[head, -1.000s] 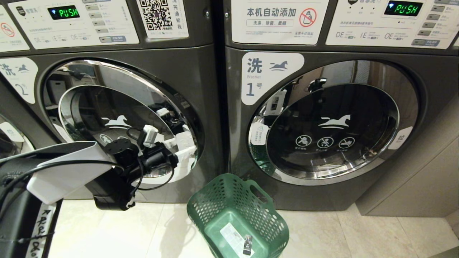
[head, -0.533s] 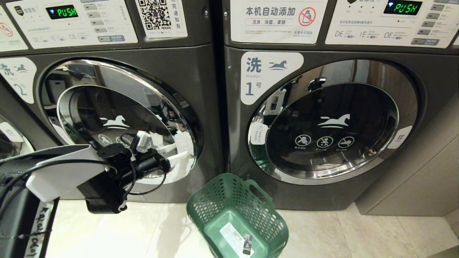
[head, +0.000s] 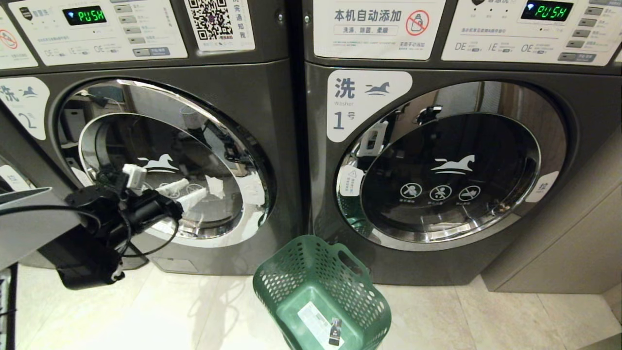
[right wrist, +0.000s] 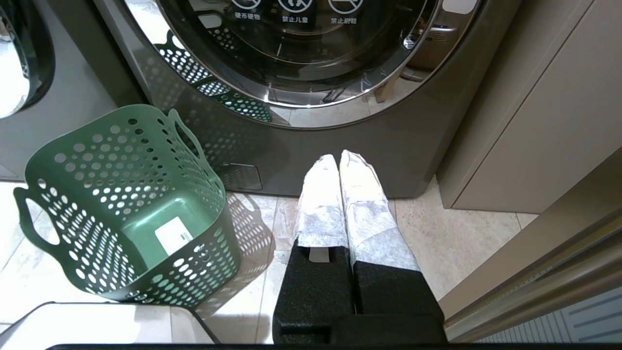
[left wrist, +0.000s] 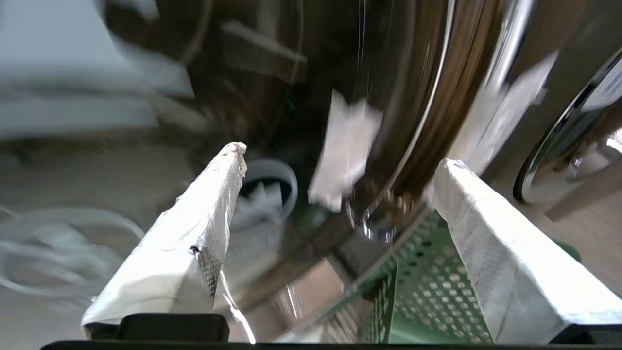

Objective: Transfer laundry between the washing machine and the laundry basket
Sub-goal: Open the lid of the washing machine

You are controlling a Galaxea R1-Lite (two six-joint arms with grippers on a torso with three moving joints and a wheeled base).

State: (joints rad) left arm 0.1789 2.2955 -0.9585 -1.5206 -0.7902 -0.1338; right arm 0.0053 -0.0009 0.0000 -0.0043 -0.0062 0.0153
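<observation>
Our left gripper (head: 187,192) hangs wide open, holding nothing, before the shut door of the washing machine (head: 165,160) marked 2. We see no laundry. The laundry basket (head: 323,291) sits empty nearby. Next we must open that door.

From my feed: washer no. 2 (head: 262,97) has a matt dark grey body, prob. painted metal; its door (head: 163,163) is glossy glass w/ a mirror-bright chrome rim. Washer no. 1 (head: 437,272) looks the same. Labels on both look like smooth white stickers. Laundry basket (head: 286,287) is green plastic, smooth, slight sheen, walls full of holes. Floor tiles (head: 486,321) are pale, polished, reflective. Left gripper (left wrist: 335,180) and right gripper (right wrist: 338,160) fingers are wrapped in white, rough, fabric-like tape over matt black bases.
</observation>
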